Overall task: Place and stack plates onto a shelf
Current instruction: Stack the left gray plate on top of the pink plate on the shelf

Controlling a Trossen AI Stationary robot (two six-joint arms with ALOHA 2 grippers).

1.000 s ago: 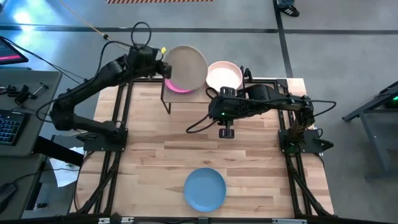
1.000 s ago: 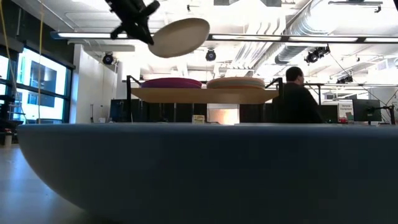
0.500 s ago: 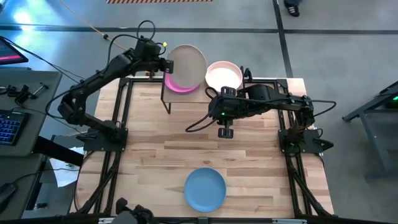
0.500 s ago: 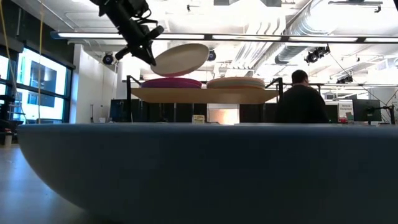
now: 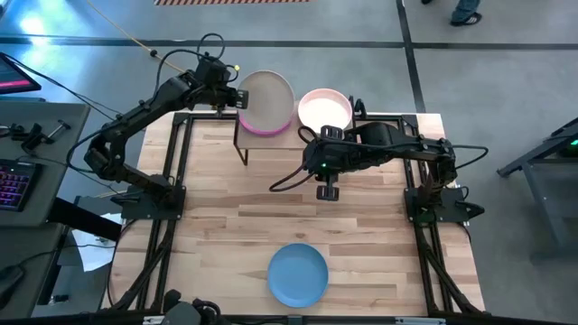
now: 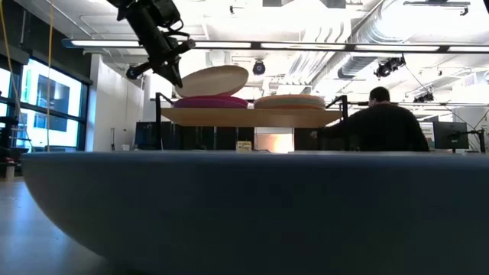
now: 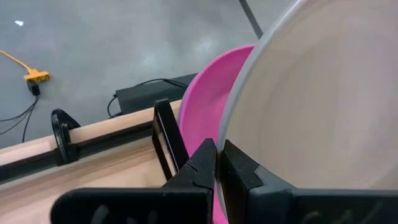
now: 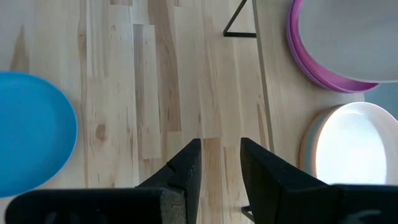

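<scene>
My left gripper is shut on a beige plate, held just above the magenta plate that tops the shelf's left stack. The shelf stands at the table's far edge. A pale pink plate tops its right stack. A blue plate lies flat near the table's near edge. My right gripper hangs open over the table's middle, near nothing. My left gripper pinches the beige plate's rim at its left edge, one finger under the rim and one over it. The fingers come from the table's left, slanting down. The plate is tilted, its free side raised over the magenta plate; whether they touch, I cannot tell.
The low view looks over the blue plate's rim close to the camera. A person sits in the room behind the shelf. Bare wood lies between the shelf and the blue plate.
My left gripper has carried the beige plate down toward the shelf's left stack. The plate has come from high above the shelf to just over the magenta plate and has levelled somewhat. My right arm has kept still.
</scene>
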